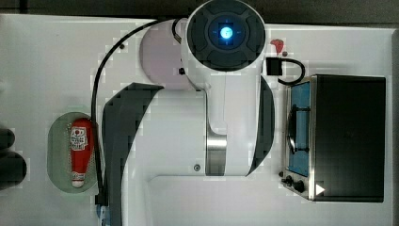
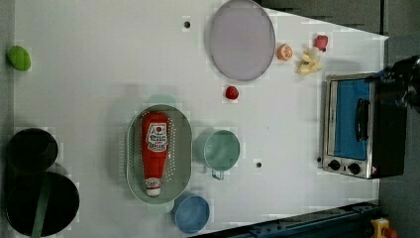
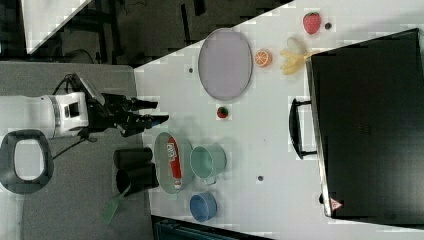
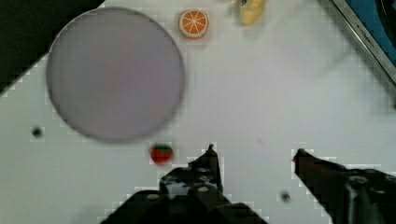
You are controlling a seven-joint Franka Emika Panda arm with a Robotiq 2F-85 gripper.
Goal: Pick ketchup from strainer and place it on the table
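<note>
The ketchup (image 2: 154, 148), a red squeeze bottle with a white label and cap, lies flat inside the pale green oval strainer (image 2: 182, 148) on the white table (image 2: 99, 74). From above, the ketchup (image 1: 80, 151) rests in the strainer (image 1: 56, 150) near the top view's left edge. My gripper (image 3: 156, 111) hangs open with nothing in it, apart from the strainer (image 3: 161, 150) and the ketchup (image 3: 174, 161), toward the right view's upper left of them. In the wrist view my gripper (image 4: 254, 150) stands open over bare tabletop.
A green cup (image 2: 222, 150) and a blue cup (image 2: 191, 213) stand beside the strainer. A lilac plate (image 2: 241, 39), a strawberry (image 2: 231, 92), an orange slice (image 2: 284, 51) and a banana (image 2: 309, 62) lie further off. A toaster oven (image 2: 356, 126) and black containers (image 2: 29, 148) flank the table.
</note>
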